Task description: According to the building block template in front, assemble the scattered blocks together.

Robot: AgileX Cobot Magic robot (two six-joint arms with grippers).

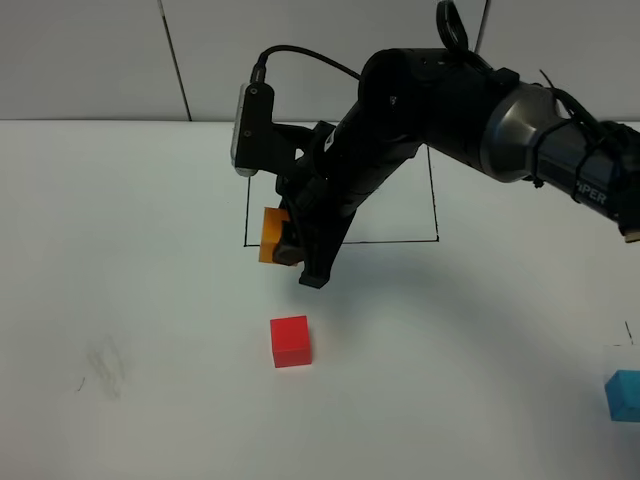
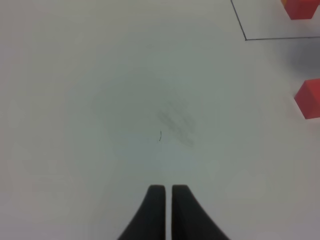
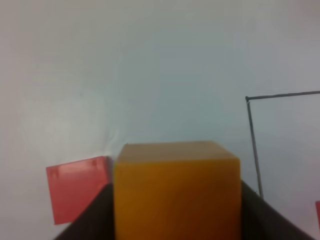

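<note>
Left pincer [image 2: 168,190], well left of the red cube [image 1: 290,341], is pressed shut with nothing in it, over the bare surface [image 1: 120,250]. Just behind the red cube, the right pincer [image 1: 290,250] stands partly spread, clamped on the orange cube [image 1: 270,232]. Further behind the red cube, the building block template [image 2: 301,9] sits inside its drawn rectangle [image 1: 400,241]. Far right of the red cube: the blue cube [image 1: 625,395], at the picture's edge.

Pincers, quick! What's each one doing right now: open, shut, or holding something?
Left pincer: shut, holding nothing.
Right pincer: closed on the orange cube, lifted off the table.
</note>
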